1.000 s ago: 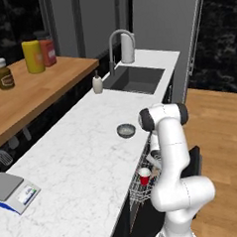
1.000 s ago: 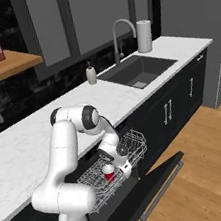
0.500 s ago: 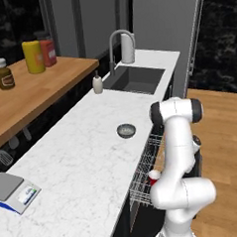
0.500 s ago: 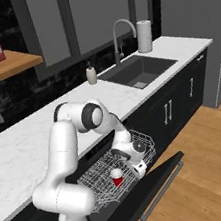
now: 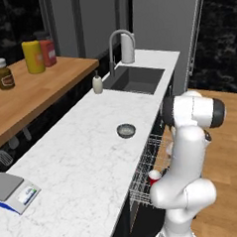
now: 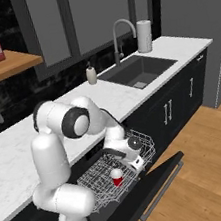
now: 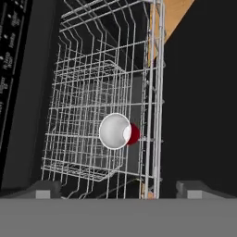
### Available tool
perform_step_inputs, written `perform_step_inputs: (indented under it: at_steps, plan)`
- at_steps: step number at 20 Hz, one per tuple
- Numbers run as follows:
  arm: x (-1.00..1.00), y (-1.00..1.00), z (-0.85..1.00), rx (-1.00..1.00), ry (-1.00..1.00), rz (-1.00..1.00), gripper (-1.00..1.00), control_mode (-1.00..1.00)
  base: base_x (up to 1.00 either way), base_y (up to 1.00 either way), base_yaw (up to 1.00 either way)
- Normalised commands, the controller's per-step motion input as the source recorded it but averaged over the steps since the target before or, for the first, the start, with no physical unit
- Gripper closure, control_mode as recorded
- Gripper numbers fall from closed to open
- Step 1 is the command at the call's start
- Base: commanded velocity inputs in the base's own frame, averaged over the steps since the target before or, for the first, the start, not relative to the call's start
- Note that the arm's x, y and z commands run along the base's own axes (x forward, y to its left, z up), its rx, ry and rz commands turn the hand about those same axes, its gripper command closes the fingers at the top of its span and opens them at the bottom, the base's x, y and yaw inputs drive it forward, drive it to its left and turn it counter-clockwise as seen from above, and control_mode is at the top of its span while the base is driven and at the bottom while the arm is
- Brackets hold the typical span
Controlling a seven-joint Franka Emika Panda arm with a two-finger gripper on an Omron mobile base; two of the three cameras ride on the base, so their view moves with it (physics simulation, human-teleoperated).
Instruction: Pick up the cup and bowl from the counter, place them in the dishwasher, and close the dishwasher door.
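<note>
The cup (image 6: pixel 116 177) stands alone in the pulled-out wire rack (image 6: pixel 100 177), and the gripper (image 6: pixel 136 160) has moved toward the rack's outer end — its 2 fingers spread wide with nothing between them.

Largest in the scene, the white marble-patterned counter (image 5: pixel 78 162) runs past the dark inset sink (image 5: pixel 135 79) with its curved grey faucet (image 5: pixel 117 46). Beside it lies the brown wooden worktop (image 5: pixel 34 91), carrying a yellow container (image 5: pixel 33 56), a red container (image 5: pixel 48 52) and a small brown jar (image 5: pixel 3 74).

Below the counter, the dishwasher (image 6: pixel 95 160) stands open, and the dishwasher door (image 6: pixel 145 190) is folded down flat over the wooden floor (image 6: pixel 212 167). The white rack reaches out above the door.

On the counter, the grey bowl (image 5: pixel 125 130) sits near the front edge, well apart from the sink. A cream soap dispenser (image 5: pixel 97 84) stands at the sink's near corner, and a white and blue scale (image 5: pixel 13 191) rests at the counter's near end.

The red cup stands upright in the rack — in the hand view its white inside (image 7: pixel 114 131) faces the camera, and the 2 dark fingertips (image 7: pixel 46 189) flank it with clear space on either side.
</note>
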Motion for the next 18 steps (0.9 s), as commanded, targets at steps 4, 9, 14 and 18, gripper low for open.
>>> perform_step_inputs:
  at_steps: [4, 9, 14, 18]
  plan:
    - [0.0, 0.0, 1.0, -0.03, 0.12, 0.21, -1.0, -1.0, 0.0, 0.0, 0.0]
    - [-0.02, -0.2, 1.0, 0.01, 0.02, 0.16, -1.0, -1.0, 0.0, 0.0, 0.0]
    - [0.0, -0.13, 1.0, 0.03, 0.03, 0.11, -1.0, -1.0, 0.0, 0.0, 0.0]
    - [0.12, 0.31, 1.0, -0.03, 0.19, 0.11, -1.0, -1.0, 0.0, 0.0, 0.0]
